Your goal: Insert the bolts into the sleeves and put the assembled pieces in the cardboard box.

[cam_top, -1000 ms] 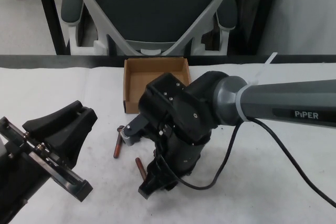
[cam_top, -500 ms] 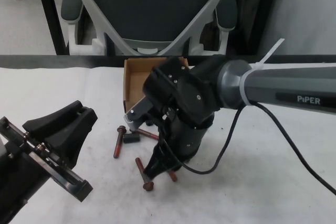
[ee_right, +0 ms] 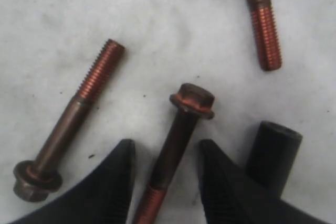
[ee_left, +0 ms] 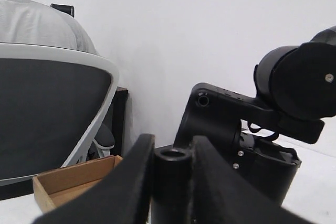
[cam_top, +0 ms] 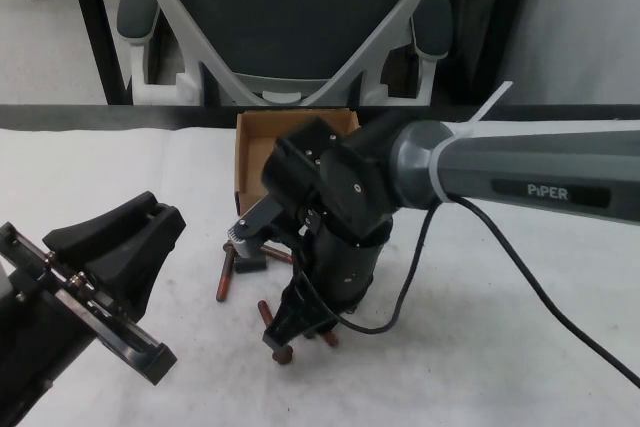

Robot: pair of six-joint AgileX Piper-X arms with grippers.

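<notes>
My left gripper (ee_left: 172,148) is shut on a black sleeve (ee_left: 171,182), held upright with its open end up; in the high view it sits low at the near left (cam_top: 150,225). My right gripper (ee_right: 165,156) is open just above the cloth, its fingers on either side of a copper bolt (ee_right: 181,140). A second bolt (ee_right: 68,137) and a third (ee_right: 262,24) lie close by, and a loose black sleeve (ee_right: 273,153) rests beside one finger. In the high view the right gripper (cam_top: 290,325) hangs over the bolts (cam_top: 225,272). The cardboard box (cam_top: 250,152) stands behind it.
A white cloth (cam_top: 500,347) covers the bench. An office chair (cam_top: 290,17) stands behind the far edge. The right arm's black cable (cam_top: 470,247) trails over the cloth. The box (ee_left: 73,174) also appears beyond the left fingers.
The right arm's wrist lifted off the bolts, uncovering them, then shifted a little left and lower over them. The left arm has kept still.
</notes>
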